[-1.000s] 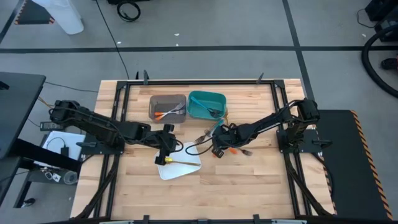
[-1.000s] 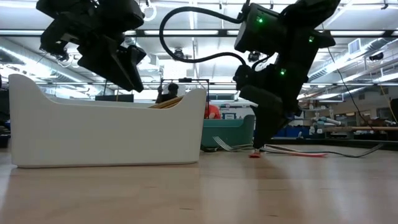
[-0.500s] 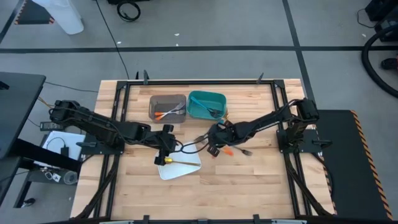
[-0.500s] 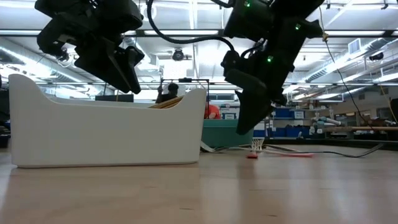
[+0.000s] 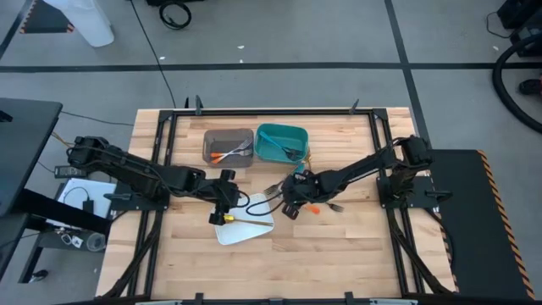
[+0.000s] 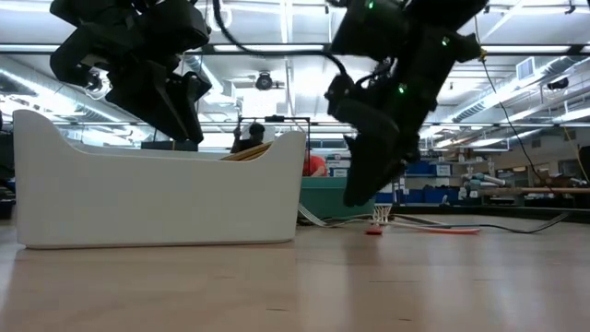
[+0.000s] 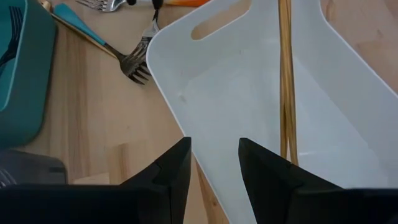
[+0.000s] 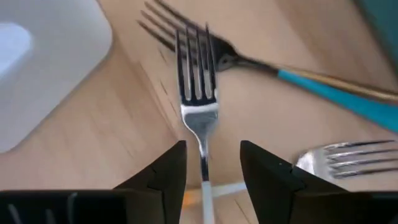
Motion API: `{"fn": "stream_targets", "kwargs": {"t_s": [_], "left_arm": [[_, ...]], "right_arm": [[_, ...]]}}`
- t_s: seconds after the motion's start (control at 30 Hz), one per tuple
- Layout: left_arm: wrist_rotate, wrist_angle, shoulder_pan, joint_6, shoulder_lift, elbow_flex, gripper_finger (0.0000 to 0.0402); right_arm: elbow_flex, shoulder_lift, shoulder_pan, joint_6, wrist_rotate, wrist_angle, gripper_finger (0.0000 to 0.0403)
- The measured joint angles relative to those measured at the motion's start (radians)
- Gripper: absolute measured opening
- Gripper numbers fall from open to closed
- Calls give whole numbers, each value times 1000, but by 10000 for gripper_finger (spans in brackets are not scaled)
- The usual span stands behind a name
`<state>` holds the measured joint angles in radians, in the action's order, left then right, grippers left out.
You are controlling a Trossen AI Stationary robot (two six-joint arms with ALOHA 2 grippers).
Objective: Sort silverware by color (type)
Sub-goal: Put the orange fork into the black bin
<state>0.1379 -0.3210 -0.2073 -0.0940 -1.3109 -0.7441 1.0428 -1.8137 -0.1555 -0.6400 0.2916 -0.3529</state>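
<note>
Several pieces of silverware lie flat on the wooden table right of the white tray (image 5: 254,230). They include a silver fork (image 8: 199,112), a teal-handled fork (image 8: 323,84) and a third fork (image 8: 348,155). My right gripper (image 8: 211,168) hovers open over the silver fork, one finger on each side of its neck, clear of the table in the low view. Two slim gold pieces (image 7: 286,74) lie in the tray. My left gripper (image 7: 214,168) hangs open above the tray's rim, with nothing between its fingers.
At the far side stand a grey bin (image 5: 213,144) with orange-handled pieces and a teal bin (image 5: 264,146) with teal ones. An orange-handled piece (image 5: 315,205) lies right of my right gripper. Bare wood stretches along the near edge. Black frame rails run down both sides.
My right gripper has lifted its tips off the table by the orange-handled piece. It has gone toward the table's left edge, nearer the white tray, and has opened. It now stands over the silver fork. The left arm has kept still.
</note>
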Motion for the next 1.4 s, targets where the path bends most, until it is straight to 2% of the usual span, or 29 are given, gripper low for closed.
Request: {"fn": "stream_targets", "kwargs": {"t_s": [0.2,0.37,0.47,0.67,0.73,1.07,1.23,1.4], "left_arm": [[0,-11,0,5,0,0,142],[0,-39,0,12,5,0,142],[0,-55,0,12,22,1,142],[0,-50,0,7,93,1,142],[0,-53,0,7,111,1,142],[3,-47,2,-10,92,1,142],[86,-44,2,0,95,1,142],[102,-44,2,31,95,1,142]], "right_arm": [[5,-73,-5,-12,-31,27,159],[6,-71,-28,-36,8,-6,151],[3,-65,-33,-32,23,-20,123],[3,-64,-33,-30,16,-19,32],[2,-62,-33,-29,17,-18,16],[-2,4,6,15,-10,-25,26],[-1,38,29,88,-50,-24,21],[-1,39,49,131,-89,-26,21]]}}
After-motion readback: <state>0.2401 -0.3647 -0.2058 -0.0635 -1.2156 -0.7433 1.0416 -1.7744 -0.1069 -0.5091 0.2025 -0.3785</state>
